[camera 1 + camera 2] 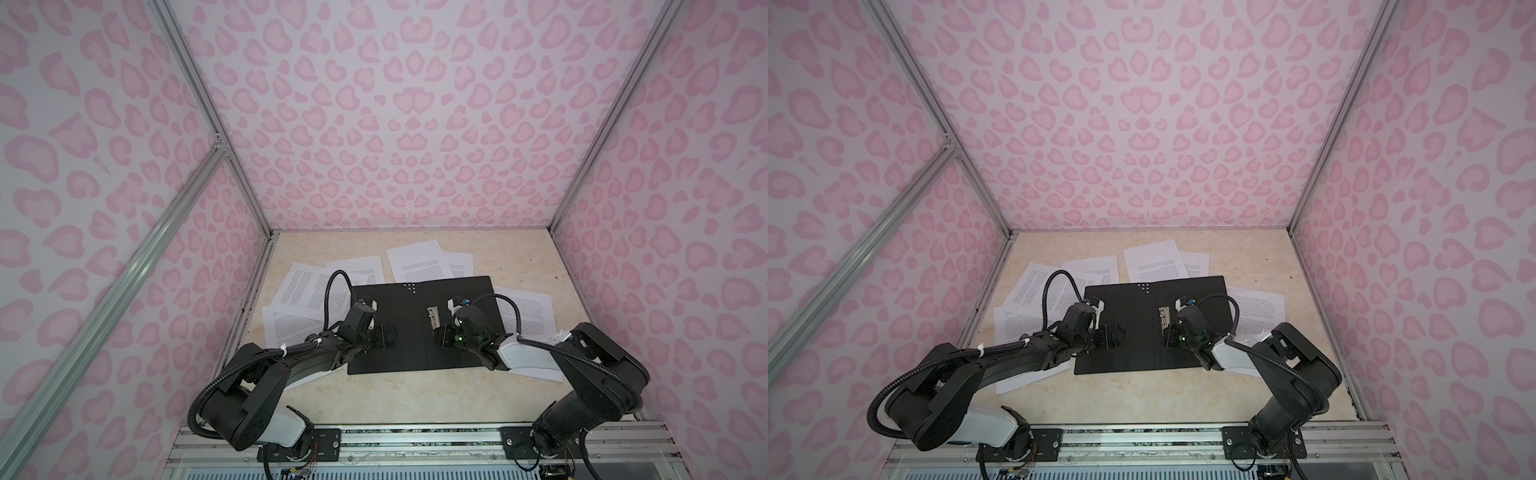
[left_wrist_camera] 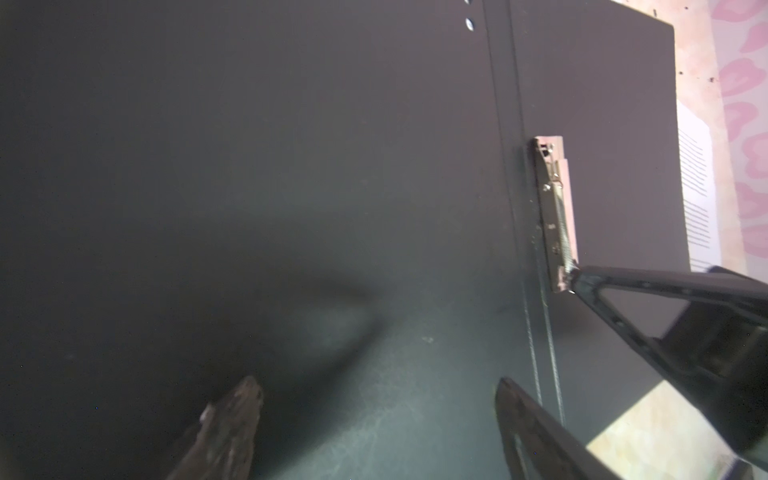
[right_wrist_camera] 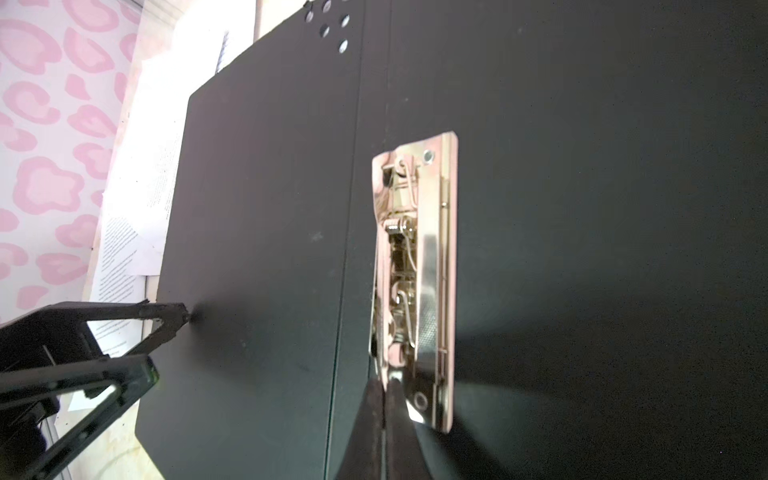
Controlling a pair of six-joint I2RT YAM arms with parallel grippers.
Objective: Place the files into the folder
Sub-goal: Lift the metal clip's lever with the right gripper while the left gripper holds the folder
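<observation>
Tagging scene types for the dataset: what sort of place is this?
Probably a lab robot test booth, not an office: pink-patterned wall panels on an aluminium frame, left arm and right arm mounted on a rail, an open folder and loose files on the tabletop.

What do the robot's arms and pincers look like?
The left arm and right arm are matte black jointed links, each with a white shell section. A black ribbed cable loops along each; white ties bind the left one. The left pincer and right pincer are black, with tapering open-frame fingers.
</observation>
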